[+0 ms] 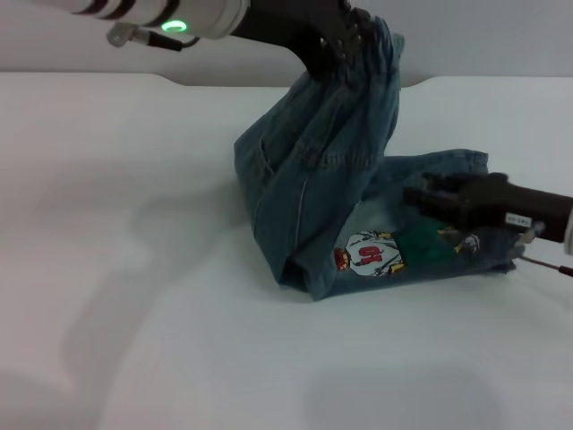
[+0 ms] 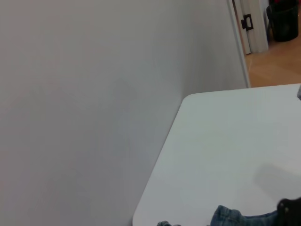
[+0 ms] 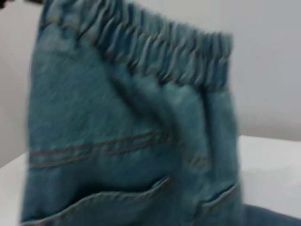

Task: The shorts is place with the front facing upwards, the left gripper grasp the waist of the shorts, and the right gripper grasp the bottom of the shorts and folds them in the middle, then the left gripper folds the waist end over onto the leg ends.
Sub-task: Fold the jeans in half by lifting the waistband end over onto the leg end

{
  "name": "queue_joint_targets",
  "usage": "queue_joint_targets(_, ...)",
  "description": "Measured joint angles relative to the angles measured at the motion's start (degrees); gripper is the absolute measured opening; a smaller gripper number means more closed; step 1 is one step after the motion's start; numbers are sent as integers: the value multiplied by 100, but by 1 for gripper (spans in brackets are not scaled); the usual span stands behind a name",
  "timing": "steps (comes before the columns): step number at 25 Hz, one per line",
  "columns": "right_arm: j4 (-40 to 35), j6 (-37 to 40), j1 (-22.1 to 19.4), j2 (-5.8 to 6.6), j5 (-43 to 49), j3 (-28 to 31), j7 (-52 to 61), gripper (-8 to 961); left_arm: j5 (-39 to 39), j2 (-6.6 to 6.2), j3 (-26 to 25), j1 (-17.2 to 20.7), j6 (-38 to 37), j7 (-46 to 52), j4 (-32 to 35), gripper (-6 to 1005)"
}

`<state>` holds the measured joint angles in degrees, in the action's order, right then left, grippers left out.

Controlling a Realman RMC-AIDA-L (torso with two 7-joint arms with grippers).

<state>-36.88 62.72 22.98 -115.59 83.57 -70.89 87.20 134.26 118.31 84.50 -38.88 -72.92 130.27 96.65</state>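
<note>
The denim shorts (image 1: pixel 309 188) are folded lengthwise. Their leg half lies flat on the white table (image 1: pixel 125 251), with the basketball-player embroidery (image 1: pixel 372 253) facing up. The elastic waist (image 1: pixel 383 55) is lifted high above the table, and my left gripper (image 1: pixel 345 43) is shut on it. This gathered waistband (image 3: pixel 155 52) fills the right wrist view. My right gripper (image 1: pixel 431 199) moves low over the leg half near the leg ends (image 1: pixel 479 161), partly covering them. In the left wrist view only a scrap of denim (image 2: pixel 230 217) shows.
The table's back edge runs along a pale wall (image 1: pixel 501 36). The left wrist view shows the wall (image 2: pixel 94 94), a rounded table corner (image 2: pixel 188 101), and a door and wooden floor (image 2: pixel 273 66) beyond.
</note>
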Motion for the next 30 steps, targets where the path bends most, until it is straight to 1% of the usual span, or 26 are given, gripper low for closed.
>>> queue_joint_targets(4, 13, -87, -26, -30, 2, 318, -177, 467, -2, 0, 53, 38, 31, 30, 22, 50)
queue_joint_targets(8, 4, -227, 22, -44, 2, 521, -279, 467, -94, -1, 211, 73, 74, 68, 37, 53)
queue_joint_targets(12, -2, -345, 194, -54, 2, 548, -298, 467, -143, 0, 332, 110, 131, 124, 56, 56)
queue_joint_targets(21, 16, -579, 591, -121, 2, 541, -273, 468, -293, -2, 397, 116, 135, 129, 102, 62)
queue_joint_targets(30, -40, -918, 845, -118, -1, 558, -269, 467, -377, -1, 625, 123, 298, 93, 95, 69)
